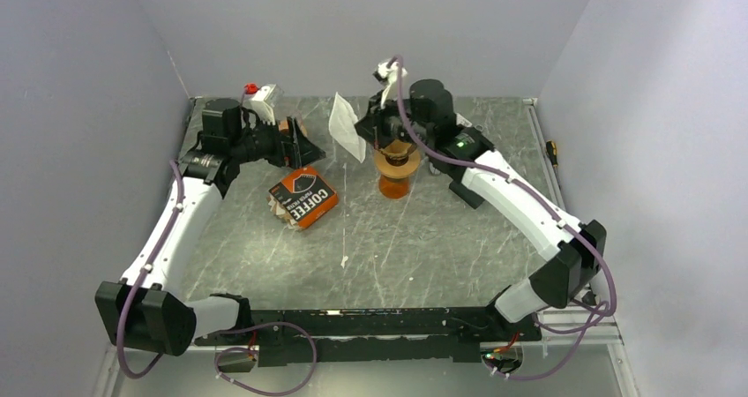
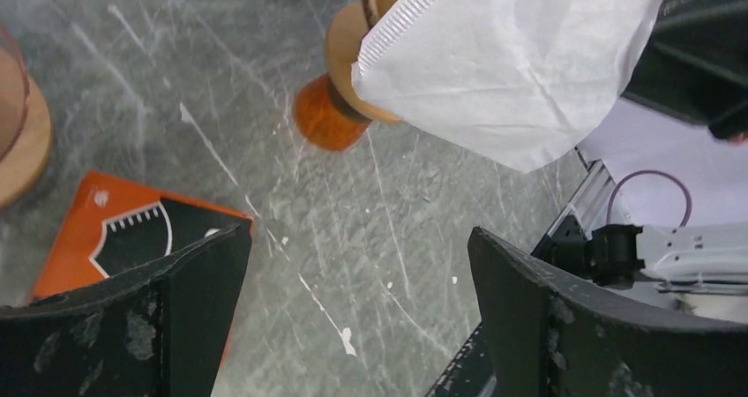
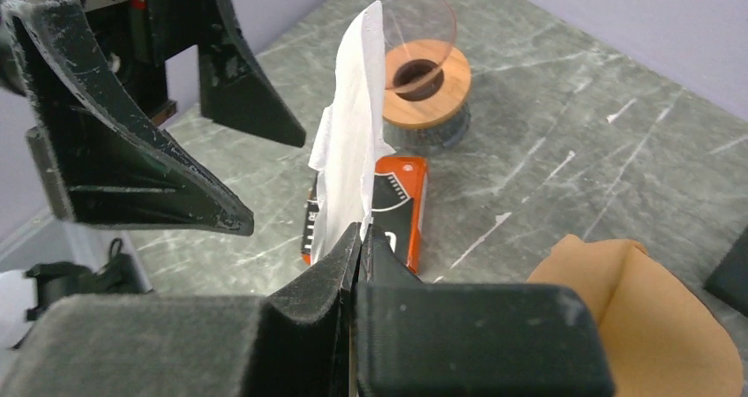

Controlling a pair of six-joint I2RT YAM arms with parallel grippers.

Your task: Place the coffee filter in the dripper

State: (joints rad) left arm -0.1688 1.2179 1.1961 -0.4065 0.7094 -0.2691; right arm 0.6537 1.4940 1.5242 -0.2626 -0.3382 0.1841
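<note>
Had the right gripper (image 3: pixel 357 238) stretched to upper middle, clamped tight on the white coffee filter (image 1: pixel 346 125), sheet upright. Had left gripper (image 2: pixel 357 238) gaping wide, empty, upper left by glass dripper (image 3: pixel 422 62).

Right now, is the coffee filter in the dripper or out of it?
Out. The right gripper pinches the coffee filter upright in the air, and the dripper behind it stands on the table with an empty glass cone.

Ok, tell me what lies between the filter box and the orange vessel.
Only bare tabletop lies between filter box and orange vessel, seen in the top view.
</note>
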